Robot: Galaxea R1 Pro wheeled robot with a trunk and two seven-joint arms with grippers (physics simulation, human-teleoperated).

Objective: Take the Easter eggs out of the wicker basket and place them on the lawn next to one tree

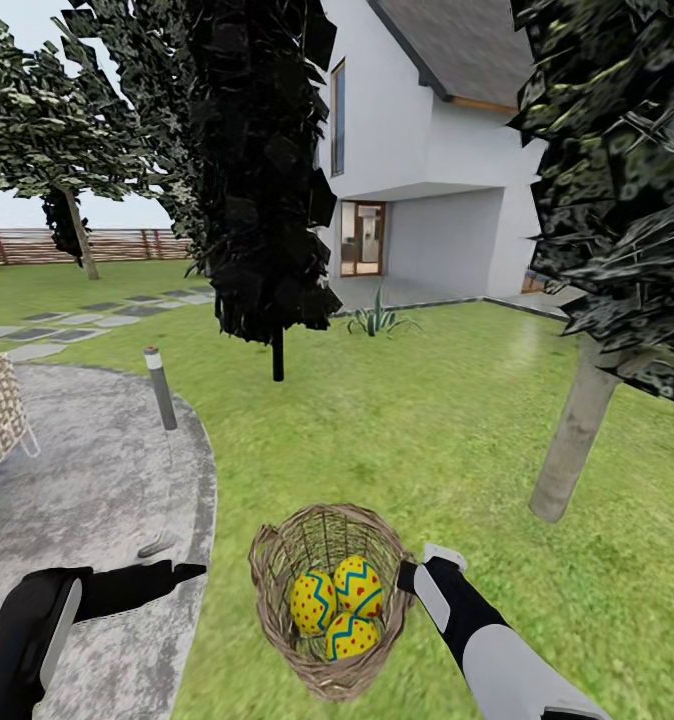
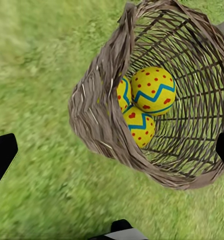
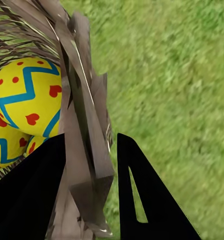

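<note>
So we've got the right claw [image 3: 89, 185] clamped on the basket [image 1: 277, 560] wall, one finger inside and one outside, pinching the woven rim between them. The right wrist view shows that pretty clearly: the wicker sits squeezed between the two dark fingers [image 3: 32, 195]. In the head view the basket looks tipped toward us and a bit lifted off the grass, though we can't say for sure how far off the ground it is.

All three eggs [image 1: 337, 605] are inside, bunched together at the bottom, touching each other. So nothing has been unloaded yet.

Our left claw [image 1: 182, 572] hangs out to the side over the grey paved patch [image 1: 97, 480], well apart from the basket. Its fingers show at the two edges of the left wrist view with a wide gap, so it's open and holding nothing.

Our guess on the why: grabbing the basket by the rim lets us haul all three eggs at once instead of fishing them out one by one. The pale-trunked tree [image 1: 577, 430] stands near on our right, across open lawn [image 1: 427, 430], so that looks like the obvious drop spot. The skinny black tree [image 1: 277, 350] is further ahead. Risk is the tilt; eggs could roll out early.
</note>
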